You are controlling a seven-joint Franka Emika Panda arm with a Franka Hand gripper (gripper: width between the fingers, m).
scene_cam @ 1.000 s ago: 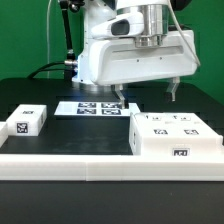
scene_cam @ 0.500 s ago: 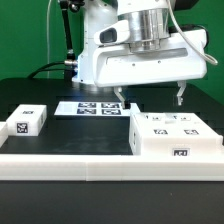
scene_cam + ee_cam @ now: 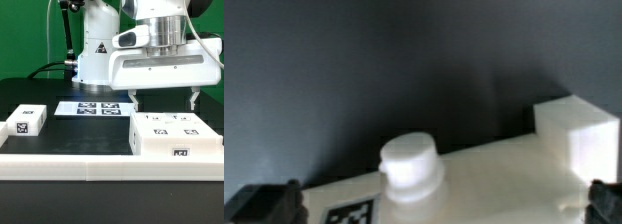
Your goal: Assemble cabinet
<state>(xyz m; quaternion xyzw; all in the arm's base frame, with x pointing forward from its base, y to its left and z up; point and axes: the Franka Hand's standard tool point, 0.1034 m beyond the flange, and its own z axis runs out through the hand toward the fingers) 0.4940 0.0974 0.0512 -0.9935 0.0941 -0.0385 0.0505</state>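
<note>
The cabinet (image 3: 176, 136) is a large white box with square black-and-white tags on its top and front, lying at the exterior view's right on the black table. My gripper (image 3: 165, 101) hangs just above and behind it, wide open and empty, one fingertip over each end of the cabinet's back edge. In the wrist view the cabinet (image 3: 491, 175) shows a rounded white peg (image 3: 409, 160), a raised corner block and one tag. My gripper (image 3: 434, 205) straddles it, with its dark fingertips (image 3: 269, 202) at both edges, not touching.
A small white tagged block (image 3: 27, 121) lies at the exterior view's left. The marker board (image 3: 97, 107) lies flat behind the middle. A long white rail (image 3: 90, 166) runs along the front. The robot's white base (image 3: 95, 55) stands at the back.
My gripper has moved toward the exterior view's right, from over the marker board to over the cabinet. It stays open. The parts on the table have not moved.
</note>
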